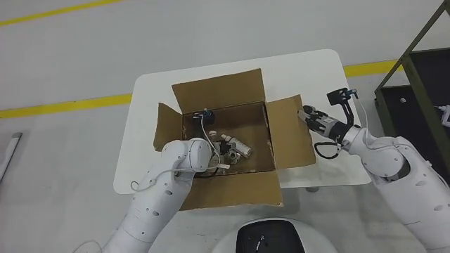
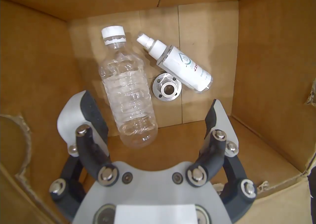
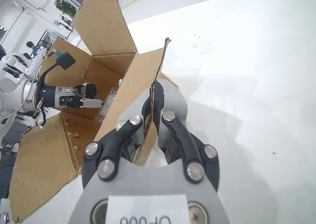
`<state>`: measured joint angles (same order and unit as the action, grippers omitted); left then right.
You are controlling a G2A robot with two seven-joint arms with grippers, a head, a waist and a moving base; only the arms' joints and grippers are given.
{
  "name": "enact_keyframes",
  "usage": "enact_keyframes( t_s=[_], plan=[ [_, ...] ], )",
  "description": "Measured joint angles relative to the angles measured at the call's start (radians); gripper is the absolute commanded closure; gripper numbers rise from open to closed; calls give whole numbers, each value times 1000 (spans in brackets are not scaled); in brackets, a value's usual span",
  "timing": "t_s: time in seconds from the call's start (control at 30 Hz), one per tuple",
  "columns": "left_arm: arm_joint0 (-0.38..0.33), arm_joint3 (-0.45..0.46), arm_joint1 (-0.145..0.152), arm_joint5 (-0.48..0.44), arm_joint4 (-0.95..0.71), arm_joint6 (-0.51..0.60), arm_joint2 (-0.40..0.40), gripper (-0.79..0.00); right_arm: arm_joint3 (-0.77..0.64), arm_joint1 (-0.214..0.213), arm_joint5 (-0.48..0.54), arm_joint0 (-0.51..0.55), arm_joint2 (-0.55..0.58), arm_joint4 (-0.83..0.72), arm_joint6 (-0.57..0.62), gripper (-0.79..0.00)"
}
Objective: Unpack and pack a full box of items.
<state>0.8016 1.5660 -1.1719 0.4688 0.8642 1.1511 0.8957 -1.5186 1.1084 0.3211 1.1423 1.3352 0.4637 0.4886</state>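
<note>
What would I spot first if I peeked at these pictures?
A big open cardboard box on the white table, with a clear bottle, a spray bottle and a metal ring lying on its floor. The left gripper hangs open above them, while the right gripper pinches one side flap.

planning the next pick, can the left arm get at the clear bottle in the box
Probably yes: the left pincer hangs open inside the box over the clear bottle, which lies flat with nothing on it; spray bottle and metal flange lie beside.
</note>
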Motion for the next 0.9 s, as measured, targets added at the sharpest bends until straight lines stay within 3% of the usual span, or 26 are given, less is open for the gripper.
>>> enact_keyframes(
  t_s=[0.37, 0.47, 0.67, 0.9],
  plan=[
    [0, 0, 0, 0, 0, 0, 0, -785, -3, -2, -11, 14, 14, 8, -25, 0],
    [15, 3, -2, -8, -11, -46, 7, -785, 1, -2, -14, 12, 23, 9, -32, 0],
    [-9, -7, -14, 1, 100, -31, -43, -785, -4, -5, -15, 10, 45, 15, -42, 0],
    [-54, -79, -40, 20, 210, 7, -117, -785, -14, -5, -21, 13, 40, 16, -38, 0]
  ],
)
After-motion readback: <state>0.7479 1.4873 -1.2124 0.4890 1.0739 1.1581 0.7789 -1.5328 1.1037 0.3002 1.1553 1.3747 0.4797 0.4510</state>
